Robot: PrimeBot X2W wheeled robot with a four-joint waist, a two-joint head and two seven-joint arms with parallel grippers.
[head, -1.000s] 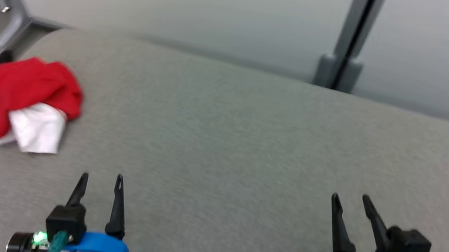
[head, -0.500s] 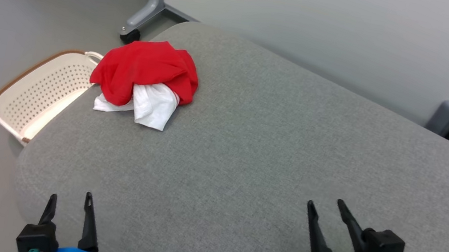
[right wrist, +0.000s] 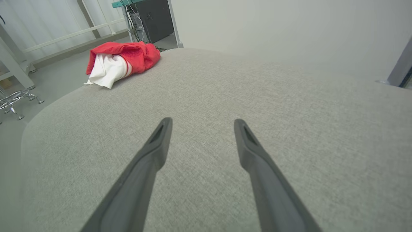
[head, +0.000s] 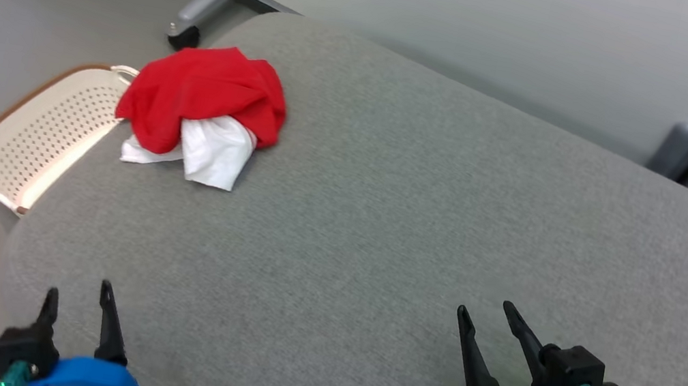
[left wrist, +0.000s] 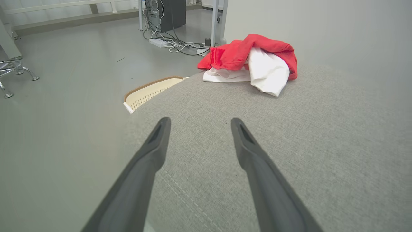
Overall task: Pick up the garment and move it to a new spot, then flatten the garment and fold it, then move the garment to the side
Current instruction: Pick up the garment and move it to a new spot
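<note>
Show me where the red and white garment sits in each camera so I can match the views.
Head view: red and white garment at upper left, on the far left end of the grey cushion, beside the perforated basket.
Left wrist view: garment at the top, right of centre, on the cushion's far edge.
Right wrist view: garment at upper left, on the cushion's far edge.
Shared landmark: the cushion's rounded end under the garment.

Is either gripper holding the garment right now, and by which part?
Nothing is held: the left gripper and right gripper are open, well short of the crumpled garment.
</note>
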